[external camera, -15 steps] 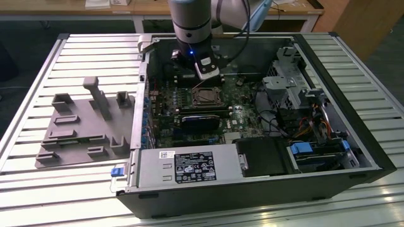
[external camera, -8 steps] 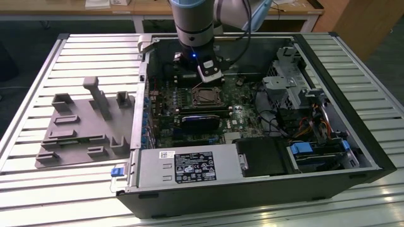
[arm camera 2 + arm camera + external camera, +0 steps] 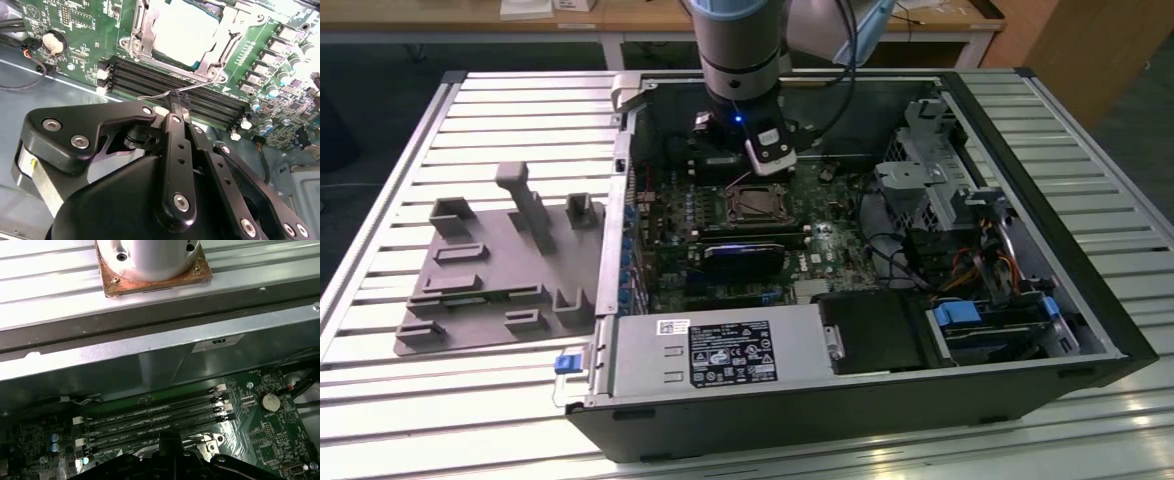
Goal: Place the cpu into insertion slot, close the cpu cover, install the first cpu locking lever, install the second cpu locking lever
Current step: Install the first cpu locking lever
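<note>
Second wrist view: pincer (image 3: pixel 176 102) clamped on locking lever (image 3: pixel 205 84); cpu (image 3: pixel 185 30) cut off.

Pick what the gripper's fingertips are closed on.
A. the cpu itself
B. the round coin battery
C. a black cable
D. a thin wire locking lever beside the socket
D: in the second wrist view the gripper pinches the thin wire locking lever next to the memory slots, while the cpu lies apart in its socket.
</note>
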Controlling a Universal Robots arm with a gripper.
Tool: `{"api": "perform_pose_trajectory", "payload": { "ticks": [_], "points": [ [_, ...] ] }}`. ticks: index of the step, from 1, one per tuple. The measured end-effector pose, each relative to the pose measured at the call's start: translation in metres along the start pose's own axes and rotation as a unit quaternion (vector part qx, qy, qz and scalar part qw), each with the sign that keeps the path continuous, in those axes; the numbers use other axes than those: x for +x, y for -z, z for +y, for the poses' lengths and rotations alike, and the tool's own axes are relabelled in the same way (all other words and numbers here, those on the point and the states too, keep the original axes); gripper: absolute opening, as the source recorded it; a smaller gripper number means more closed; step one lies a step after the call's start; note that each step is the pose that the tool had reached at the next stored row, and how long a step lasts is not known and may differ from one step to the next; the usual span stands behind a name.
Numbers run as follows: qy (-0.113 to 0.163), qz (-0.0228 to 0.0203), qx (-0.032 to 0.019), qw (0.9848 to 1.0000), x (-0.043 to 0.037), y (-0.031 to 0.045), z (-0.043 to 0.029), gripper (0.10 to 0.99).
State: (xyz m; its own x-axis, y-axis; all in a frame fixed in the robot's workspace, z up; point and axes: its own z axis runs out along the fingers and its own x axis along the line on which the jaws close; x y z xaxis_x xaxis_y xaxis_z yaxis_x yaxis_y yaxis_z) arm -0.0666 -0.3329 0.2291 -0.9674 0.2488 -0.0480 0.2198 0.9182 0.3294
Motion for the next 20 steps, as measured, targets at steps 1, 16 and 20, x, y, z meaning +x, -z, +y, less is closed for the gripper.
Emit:
{"api": "perform_pose_trajectory", "payload": {
  "ticks": [1,16,20],
  "points": [
    [0.002,-0.0015,-0.0007,1.0000,0.0001,-0.0001,-0.0001,0.106],
    [0.019,-0.0464,-0.0134,0.9986,0.0075,-0.0093,-0.0056,0.106],
    [0.019,-0.0464,-0.0130,0.9987,0.0076,-0.0105,-0.0061,0.106]
  ]
}}
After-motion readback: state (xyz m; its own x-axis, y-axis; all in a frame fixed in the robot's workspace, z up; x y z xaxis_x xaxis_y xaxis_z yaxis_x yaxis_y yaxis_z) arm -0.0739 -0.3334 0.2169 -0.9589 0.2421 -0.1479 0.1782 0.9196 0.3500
